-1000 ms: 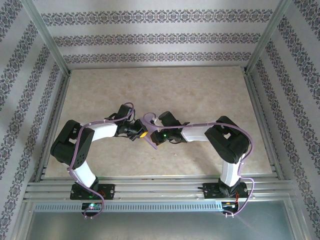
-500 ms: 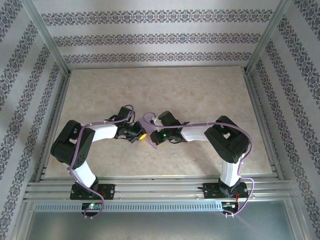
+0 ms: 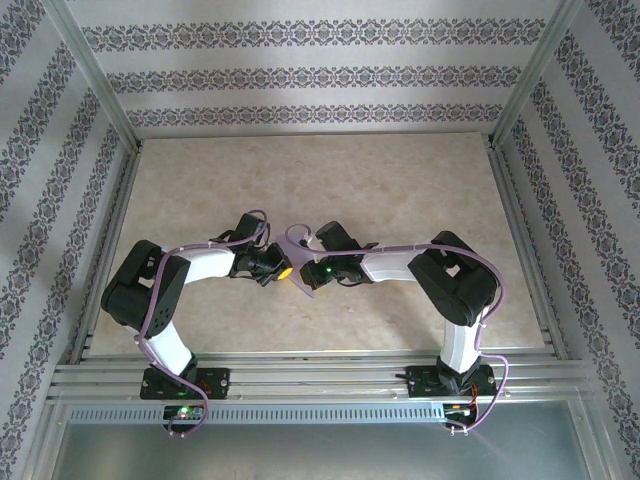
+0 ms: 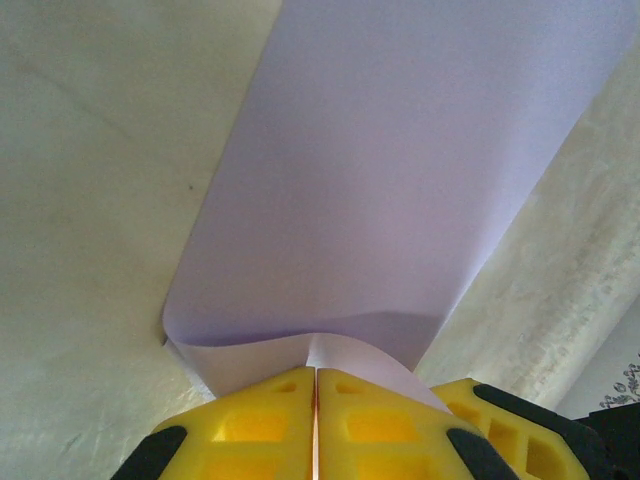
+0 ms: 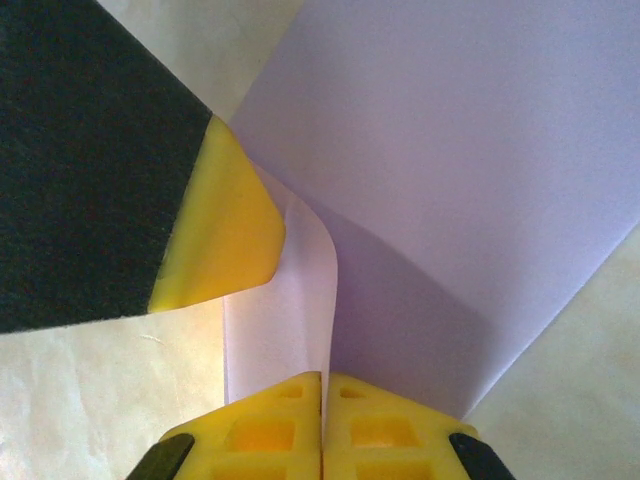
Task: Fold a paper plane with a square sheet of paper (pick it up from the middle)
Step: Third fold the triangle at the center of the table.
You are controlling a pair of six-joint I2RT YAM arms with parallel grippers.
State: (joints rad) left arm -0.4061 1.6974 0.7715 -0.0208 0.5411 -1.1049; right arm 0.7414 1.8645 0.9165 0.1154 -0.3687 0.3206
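The square sheet of paper (image 3: 309, 287) is pale lavender and lies on the middle of the table, one edge curled up in both grippers. My left gripper (image 3: 287, 270) is shut on one edge of it; in the left wrist view the yellow jaws (image 4: 316, 372) pinch the sheet (image 4: 400, 180), which bows upward and away. My right gripper (image 3: 312, 272) is shut on the same sheet close beside it. In the right wrist view its jaws (image 5: 323, 378) clamp a doubled, creased edge of the sheet (image 5: 460, 180). The left gripper's fingertip (image 5: 225, 230) sits close at the upper left. The paper plane is not folded yet.
The beige marbled table (image 3: 400, 190) is ringed by aluminium rails (image 3: 300, 375) and patterned walls (image 3: 320, 75). Both arms bend inward from their bases at the near edge, with purple cables (image 3: 295, 235) looping over the wrists.
Both grippers stay shut on the sheet. The two wrists and the paper have crept very slightly; the pose is otherwise the same.
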